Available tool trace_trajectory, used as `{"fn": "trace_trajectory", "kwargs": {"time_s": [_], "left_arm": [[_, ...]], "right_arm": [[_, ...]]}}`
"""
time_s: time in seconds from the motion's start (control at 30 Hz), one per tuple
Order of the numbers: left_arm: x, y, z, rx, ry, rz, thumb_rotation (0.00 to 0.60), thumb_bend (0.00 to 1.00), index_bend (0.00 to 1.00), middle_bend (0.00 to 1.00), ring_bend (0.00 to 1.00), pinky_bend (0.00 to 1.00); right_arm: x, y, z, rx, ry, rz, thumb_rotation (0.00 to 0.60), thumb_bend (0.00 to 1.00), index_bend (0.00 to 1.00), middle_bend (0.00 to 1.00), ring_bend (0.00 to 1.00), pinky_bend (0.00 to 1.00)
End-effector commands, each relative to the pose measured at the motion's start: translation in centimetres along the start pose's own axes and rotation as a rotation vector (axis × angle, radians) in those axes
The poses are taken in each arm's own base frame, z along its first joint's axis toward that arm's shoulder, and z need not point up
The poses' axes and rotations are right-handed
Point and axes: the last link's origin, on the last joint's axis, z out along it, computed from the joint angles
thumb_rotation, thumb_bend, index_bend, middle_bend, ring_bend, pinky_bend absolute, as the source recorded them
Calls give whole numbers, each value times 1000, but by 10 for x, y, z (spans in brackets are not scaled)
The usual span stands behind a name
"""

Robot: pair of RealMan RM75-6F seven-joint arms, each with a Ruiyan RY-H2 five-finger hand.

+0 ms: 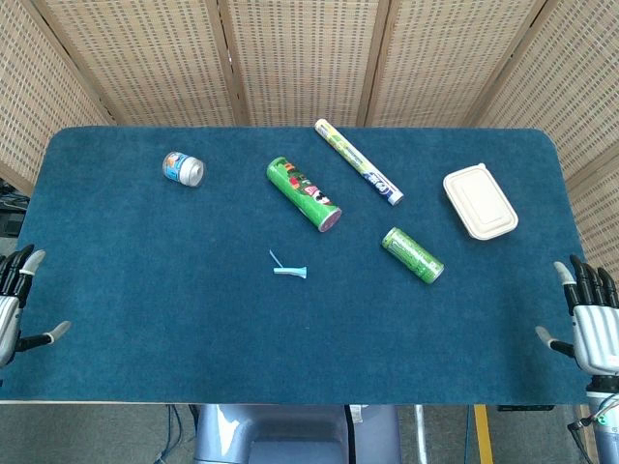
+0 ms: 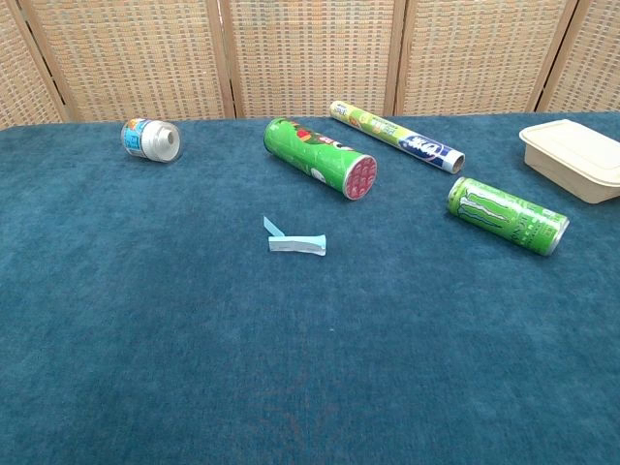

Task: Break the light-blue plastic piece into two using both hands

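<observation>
The light-blue plastic piece lies flat on the blue table cloth near the middle, a short bar with a thin arm sticking up at its left end; the chest view shows the same piece with five other things on the cloth. My left hand hangs at the table's left edge, fingers spread, holding nothing. At the right edge my right hand is also spread and empty. Both hands are far from the piece and show only in the head view.
Behind the piece lie a green chip tube, a long thin tube, a green drink can, a small silver-blue can and a beige lidded box. Wicker screens stand behind the table.
</observation>
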Motion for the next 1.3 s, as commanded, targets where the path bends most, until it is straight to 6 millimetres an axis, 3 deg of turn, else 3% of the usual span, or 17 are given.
{"fn": "trace_trajectory", "kwargs": {"time_s": [0.03, 0.2, 0.37, 0.67, 0.87, 1.0, 1.03, 1.07, 1.17, 1.3], "left_arm": [[1, 0, -1, 1, 5, -1, 600, 0, 0, 0, 0, 0], [1, 0, -3, 0, 12, -3, 600, 0, 0, 0, 0, 0], [1, 1, -2, 5, 14, -7, 600, 0, 0, 0, 0, 0], [-1, -5, 5, 41, 7, -2, 600, 0, 0, 0, 0, 0], [-2, -10, 10, 72, 1, -6, 600, 0, 0, 0, 0, 0], [-3, -16, 16, 104, -9, -8, 600, 0, 0, 0, 0, 0], [-4, -19, 19, 119, -15, -10, 600, 0, 0, 0, 0, 0], [-4, -20, 20, 124, -18, -12, 600, 0, 0, 0, 0, 0], [-4, -22, 23, 134, -24, -12, 600, 0, 0, 0, 0, 0], [-5, -22, 24, 138, -28, -12, 600, 0, 0, 0, 0, 0]], "right_arm": [[-2, -1, 0, 6, -3, -7, 600, 0, 0, 0, 0, 0], [-2, -4, 1, 17, 0, 20, 600, 0, 0, 0, 0, 0], [9, -42, 29, 139, 25, 61, 600, 0, 0, 0, 0, 0], [22, -127, 82, 331, -29, 97, 600, 0, 124, 0, 0, 0], [18, -207, 113, 453, -100, 157, 600, 54, 223, 0, 0, 0], [10, -269, 131, 524, -143, 157, 600, 127, 268, 0, 0, 0], [1, -294, 139, 540, -168, 139, 600, 138, 274, 0, 0, 0], [-4, -305, 144, 535, -179, 130, 600, 145, 284, 0, 0, 0], [-20, -333, 147, 526, -206, 100, 600, 197, 314, 0, 0, 0], [-39, -355, 148, 519, -235, 73, 600, 256, 358, 0, 0, 0]]}}
